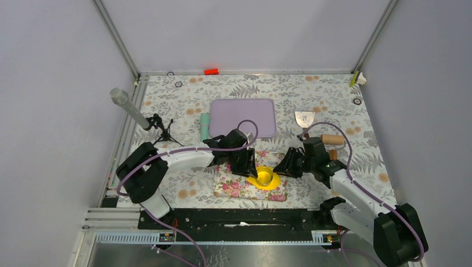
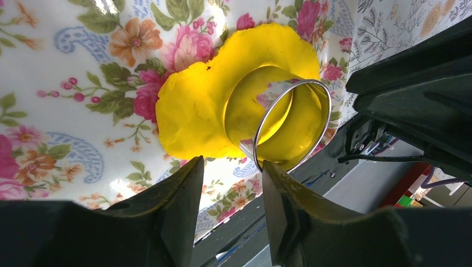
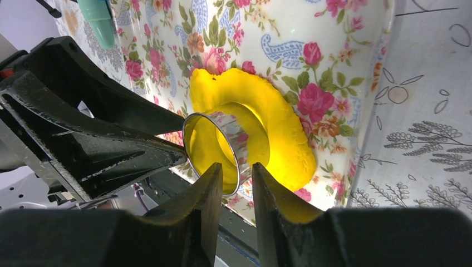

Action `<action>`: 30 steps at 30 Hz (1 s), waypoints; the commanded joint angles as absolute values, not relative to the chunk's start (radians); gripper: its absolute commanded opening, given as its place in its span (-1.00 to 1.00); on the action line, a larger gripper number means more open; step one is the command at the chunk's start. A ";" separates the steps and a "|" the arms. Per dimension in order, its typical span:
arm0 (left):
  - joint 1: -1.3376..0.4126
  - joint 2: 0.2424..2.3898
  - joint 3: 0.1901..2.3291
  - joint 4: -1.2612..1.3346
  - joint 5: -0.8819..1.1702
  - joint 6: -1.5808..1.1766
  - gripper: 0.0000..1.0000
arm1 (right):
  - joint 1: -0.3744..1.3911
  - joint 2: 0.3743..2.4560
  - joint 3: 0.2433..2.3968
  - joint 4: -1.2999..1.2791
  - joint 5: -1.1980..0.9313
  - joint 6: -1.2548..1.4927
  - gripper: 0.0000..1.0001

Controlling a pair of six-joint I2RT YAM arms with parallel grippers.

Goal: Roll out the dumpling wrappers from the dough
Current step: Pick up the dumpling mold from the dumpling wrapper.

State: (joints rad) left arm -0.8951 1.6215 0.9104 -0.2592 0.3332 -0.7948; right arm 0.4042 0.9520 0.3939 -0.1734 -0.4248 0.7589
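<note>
Left gripper close to the lens: jaws apart, nothing between them. Just beyond its tips the flattened bright yellow dough lies on the glossy floral mat, with a shiny metal ring cutter standing in it.

Right wrist view: right gripper narrowly parted, the cutter's rim at its mouth, not pinched.

Top view: dough sits toward the mat's right edge, longer from left to right than from front to back. Both arms reach low and meet over it from opposite sides, about equally near.
</note>
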 commanded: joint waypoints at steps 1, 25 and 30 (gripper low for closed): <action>-0.896 1.623 0.949 -0.215 0.356 -0.793 -0.11 | 0.420 0.991 0.392 -0.105 -0.477 0.735 -0.35; -0.897 1.656 0.962 -0.214 0.372 -0.790 -0.44 | 0.425 1.057 0.358 -0.041 -0.484 0.730 -0.43; -0.896 1.664 0.963 -0.225 0.370 -0.791 -0.63 | 0.426 1.066 0.356 -0.041 -0.479 0.729 -0.47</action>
State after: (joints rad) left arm -0.8951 1.6543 0.9348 -0.2333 0.3618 -0.7956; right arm 0.4171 1.0569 0.3538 -0.0574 -0.4835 0.7380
